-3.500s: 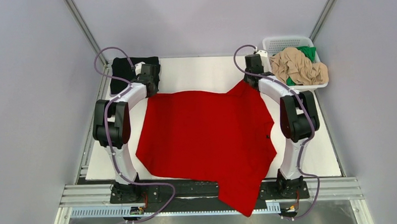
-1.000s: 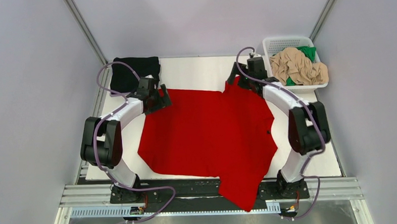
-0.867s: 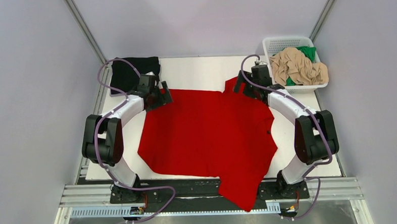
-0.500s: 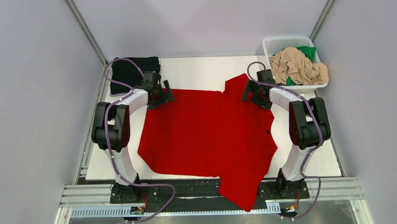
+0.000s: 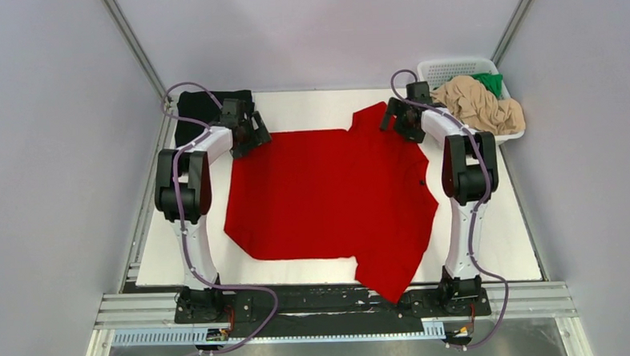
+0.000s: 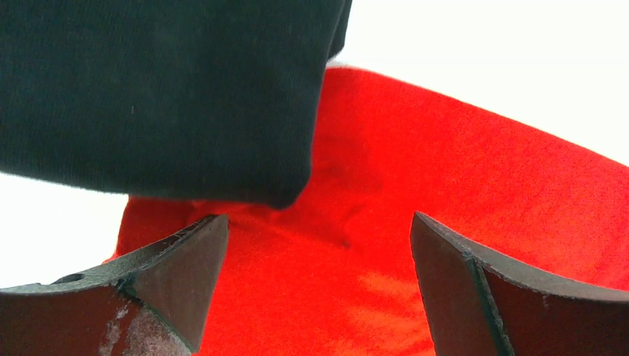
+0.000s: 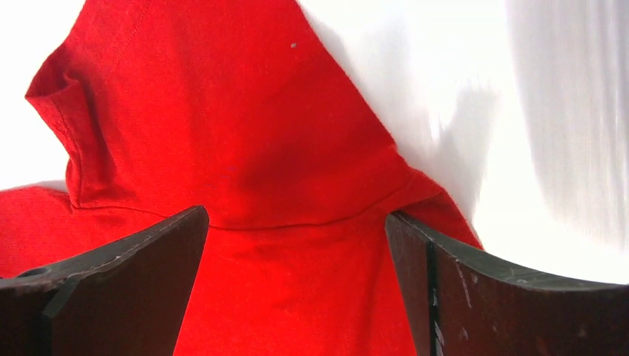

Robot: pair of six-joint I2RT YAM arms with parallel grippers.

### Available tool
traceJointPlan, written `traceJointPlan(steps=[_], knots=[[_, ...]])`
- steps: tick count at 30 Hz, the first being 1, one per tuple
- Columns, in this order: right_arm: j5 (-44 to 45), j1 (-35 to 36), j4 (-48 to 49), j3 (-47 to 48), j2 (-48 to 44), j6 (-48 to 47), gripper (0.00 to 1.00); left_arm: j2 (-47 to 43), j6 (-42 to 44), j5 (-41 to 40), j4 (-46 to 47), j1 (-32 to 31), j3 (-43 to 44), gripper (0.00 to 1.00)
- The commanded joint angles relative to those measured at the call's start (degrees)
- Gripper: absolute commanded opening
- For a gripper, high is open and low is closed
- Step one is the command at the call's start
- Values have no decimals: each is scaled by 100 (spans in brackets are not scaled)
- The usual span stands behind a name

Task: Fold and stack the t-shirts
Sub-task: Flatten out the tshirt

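Observation:
The red t-shirt (image 5: pixel 328 193) lies spread flat on the white table (image 5: pixel 309 110), one sleeve hanging over the near edge. My left gripper (image 5: pixel 251 134) stands open over its far left corner, red cloth (image 6: pixel 445 185) lying between the fingers (image 6: pixel 178 274) and the folded black t-shirt (image 6: pixel 163 89) right beside them. My right gripper (image 5: pixel 392 123) is open over the far right sleeve (image 7: pixel 222 111), which lies below the gap between its fingers (image 7: pixel 460 289). The black t-shirt (image 5: pixel 200 111) sits at the back left. Beige (image 5: pixel 481 106) and green (image 5: pixel 492 82) t-shirts lie crumpled in the basket.
The white lattice basket (image 5: pixel 443 66) stands at the back right corner, close to my right arm. Grey walls enclose the table on three sides. Bare white table (image 7: pixel 445 74) shows beside the red sleeve.
Both arms have opened their grippers near the back of the table. The red t-shirt has slid back, and its hanging sleeve has come up closer to the near edge.

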Motion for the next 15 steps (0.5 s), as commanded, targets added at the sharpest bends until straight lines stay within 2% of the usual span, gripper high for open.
traceJointPlan(steps=[1, 5, 9, 15], knots=[[-53, -161, -250, 571, 663, -17, 100, 448, 8, -29, -326, 74, 478, 100], [-33, -136, -570, 793, 400, -151, 100, 42, 239, -294, -748, -77, 575, 100], [6, -18, -557, 295, -430, -233, 100, -754, 448, -872, -1132, -415, 299, 100], [183, 245, -379, -830, -1653, -230, 100, -1821, 449, -1107, -1860, -1027, -473, 100]])
